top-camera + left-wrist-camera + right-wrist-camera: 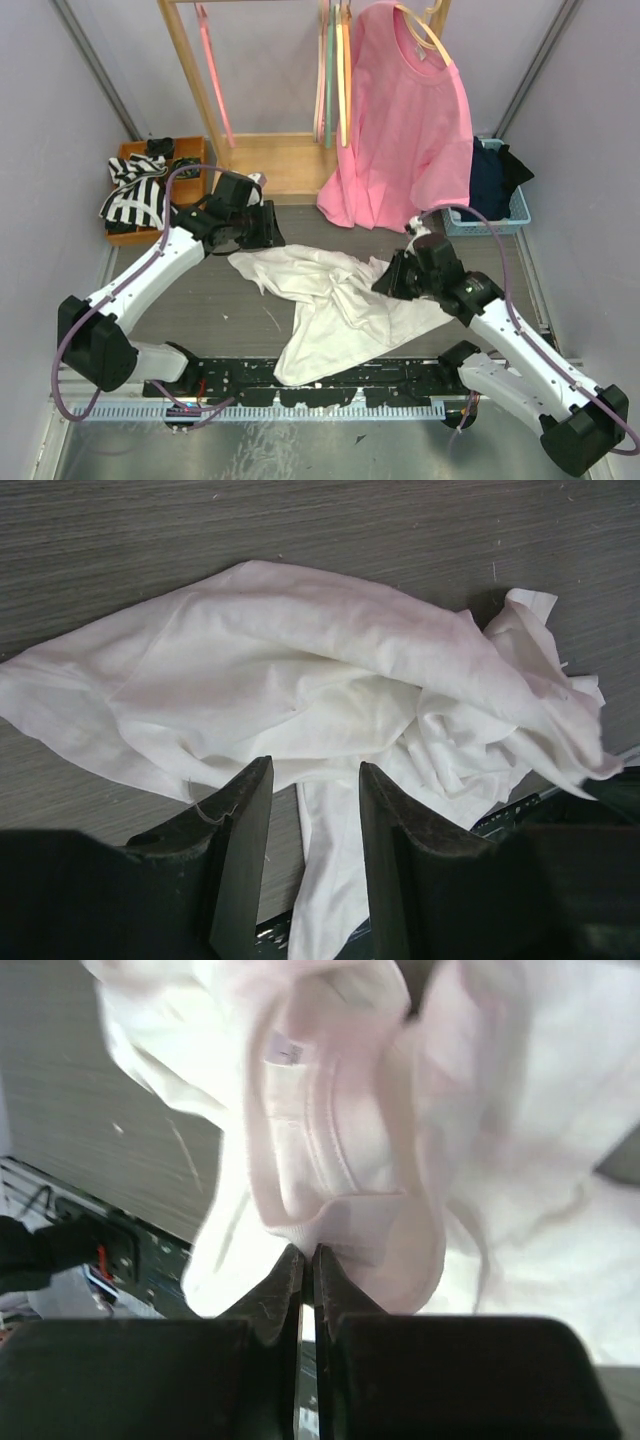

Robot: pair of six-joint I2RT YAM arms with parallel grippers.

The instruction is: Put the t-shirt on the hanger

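The white t-shirt lies crumpled on the grey table between the arms; a tail of it hangs over the near rail. My left gripper is open and empty at the shirt's far left edge. In the left wrist view the shirt fills the middle and a strip of it lies under the spread left gripper. My right gripper is shut on the shirt's ribbed neckband, pinched at the tips of the right gripper. A thin orange hanger hangs among others on the rack.
A wooden rack stands at the back with pink and green hangers. A pink t-shirt hangs on a cream hanger. A striped cloth lies in an orange box at the left. A blue basket of dark clothes is at the right.
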